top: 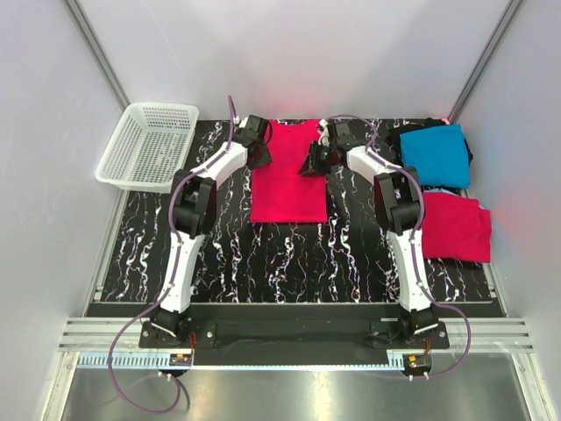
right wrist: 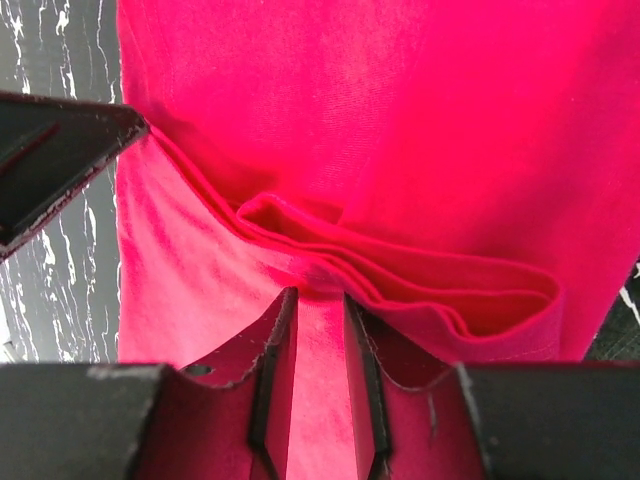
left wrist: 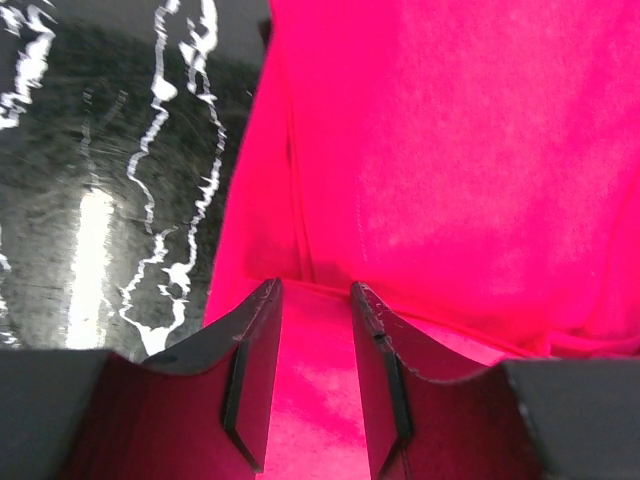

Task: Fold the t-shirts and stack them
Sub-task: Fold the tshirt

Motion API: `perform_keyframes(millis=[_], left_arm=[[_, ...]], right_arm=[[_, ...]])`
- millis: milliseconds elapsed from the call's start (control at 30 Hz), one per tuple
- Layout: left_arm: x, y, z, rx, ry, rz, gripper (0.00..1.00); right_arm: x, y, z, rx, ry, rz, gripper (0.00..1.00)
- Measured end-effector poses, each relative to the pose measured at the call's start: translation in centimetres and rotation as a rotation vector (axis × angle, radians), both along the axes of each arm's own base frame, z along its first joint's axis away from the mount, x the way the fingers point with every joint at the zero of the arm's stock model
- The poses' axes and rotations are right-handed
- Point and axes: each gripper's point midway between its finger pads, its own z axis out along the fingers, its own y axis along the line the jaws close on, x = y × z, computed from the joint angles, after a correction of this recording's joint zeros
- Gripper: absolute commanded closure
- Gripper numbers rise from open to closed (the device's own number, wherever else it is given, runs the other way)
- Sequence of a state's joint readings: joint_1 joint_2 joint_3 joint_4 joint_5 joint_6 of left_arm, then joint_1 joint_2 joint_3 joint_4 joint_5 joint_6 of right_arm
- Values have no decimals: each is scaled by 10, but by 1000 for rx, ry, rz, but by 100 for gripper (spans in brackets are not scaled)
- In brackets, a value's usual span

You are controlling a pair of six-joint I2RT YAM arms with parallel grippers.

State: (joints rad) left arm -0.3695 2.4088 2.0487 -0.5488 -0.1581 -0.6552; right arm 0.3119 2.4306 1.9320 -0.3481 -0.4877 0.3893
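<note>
A bright pinkish-red t-shirt (top: 287,180) lies in the middle of the table, folded into a long strip. My left gripper (top: 261,153) is at its left edge near the far end, and my right gripper (top: 314,162) is at its right edge. In the left wrist view the jaws (left wrist: 315,290) stand narrow with red cloth (left wrist: 450,150) between them. In the right wrist view the gripper (right wrist: 320,295) is still part open at the layered red edge (right wrist: 400,270). A folded turquoise-blue t-shirt (top: 436,153) lies on a black t-shirt (top: 468,147) at the far right. A second folded red t-shirt (top: 456,228) lies in front of them.
A white mesh basket (top: 147,145) stands at the far left, on the black marbled table (top: 263,263). Grey walls close in on three sides. The left gripper's finger (right wrist: 55,150) shows in the right wrist view's upper left.
</note>
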Motion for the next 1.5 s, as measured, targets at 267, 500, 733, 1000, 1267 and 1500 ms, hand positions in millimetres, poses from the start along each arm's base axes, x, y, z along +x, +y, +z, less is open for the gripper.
perform_keyframes(millis=[267,500,733,1000,1267,1500], left_arm=[[4,18,2,42,-53,52,62],[-26,43,37,35,-84,84,60],[-74,60,78,-8,-108,101,45],[-158,58,20,-93,89,53,43],[-205,42,-11,-185,209,-7,44],[-199,29,-1,-247,177,-32,45]], right_arm=[[8,-2,7,-25,-45,7,67],[-16,-29,23,-114,-53,-45,63],[-57,-64,63,-189,-100,-127,56],[-130,-86,34,-200,-7,-141,24],[-171,-87,9,-155,79,-130,31],[-171,-73,13,-65,68,-116,38]])
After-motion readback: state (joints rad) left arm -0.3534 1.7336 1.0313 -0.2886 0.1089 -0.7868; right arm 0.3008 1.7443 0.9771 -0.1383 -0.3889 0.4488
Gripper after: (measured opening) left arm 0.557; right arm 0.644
